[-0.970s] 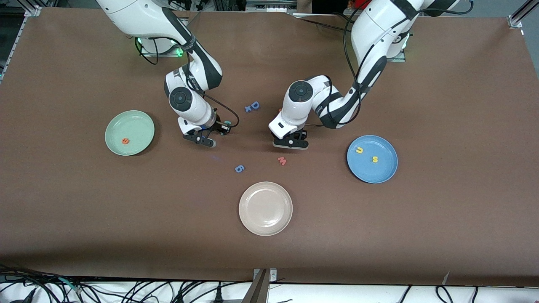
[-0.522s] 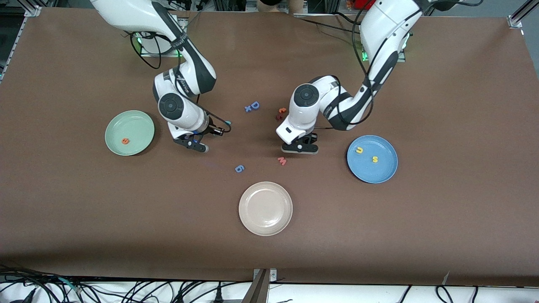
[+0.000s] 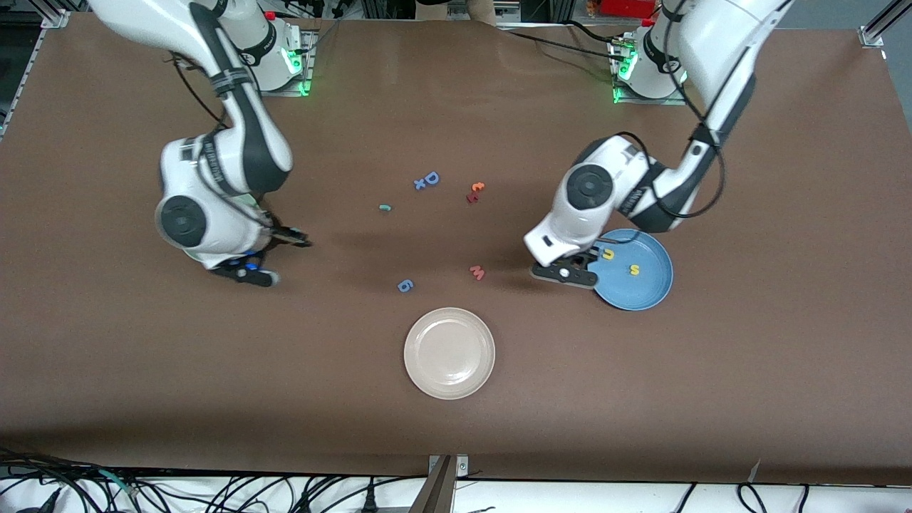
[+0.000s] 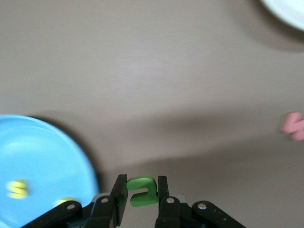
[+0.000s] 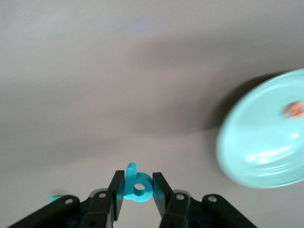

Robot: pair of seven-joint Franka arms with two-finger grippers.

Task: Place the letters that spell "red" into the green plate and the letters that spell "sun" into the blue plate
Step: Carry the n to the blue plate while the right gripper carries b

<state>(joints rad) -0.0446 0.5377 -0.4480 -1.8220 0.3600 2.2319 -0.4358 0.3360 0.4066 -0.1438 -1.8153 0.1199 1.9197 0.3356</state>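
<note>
Left gripper (image 4: 138, 197): you have it clamped on the green "u" (image 4: 141, 191), carried in the air over the table just beside the rim of the blue plate (image 3: 652, 292).
Right gripper (image 5: 135, 190): clamped on the teal "d" (image 5: 136, 187), held over bare table near the green plate (image 5: 256, 142); in the front view the arm hides that plate.
Blue plate contents: a yellow "n" (image 3: 608, 254) and a yellow "s" (image 3: 634, 269) lie in it, apart from each other.
Green plate contents: the orange "e" (image 5: 295, 109) shows in it in the right wrist view.
Teal "r" (image 3: 385, 208): on the table, mid-table, not yet collected; you will want it for the green plate.
Other items: blue "D" with "x" (image 3: 427, 180), red-orange letter pair (image 3: 475, 192), pink "w" (image 3: 477, 271), blue "6" (image 3: 405, 286) and the cream-white plate (image 3: 449, 353) are not part of your task.
Handling, judged: the letters look small, light and stiff, likely to skid or flip if nudged. Pinch each across its edges, as both are now held. The thin "r" offers little to grip; come straight down over its stem.
Release, judged: let go low over each plate so the letter does not bounce out.
</note>
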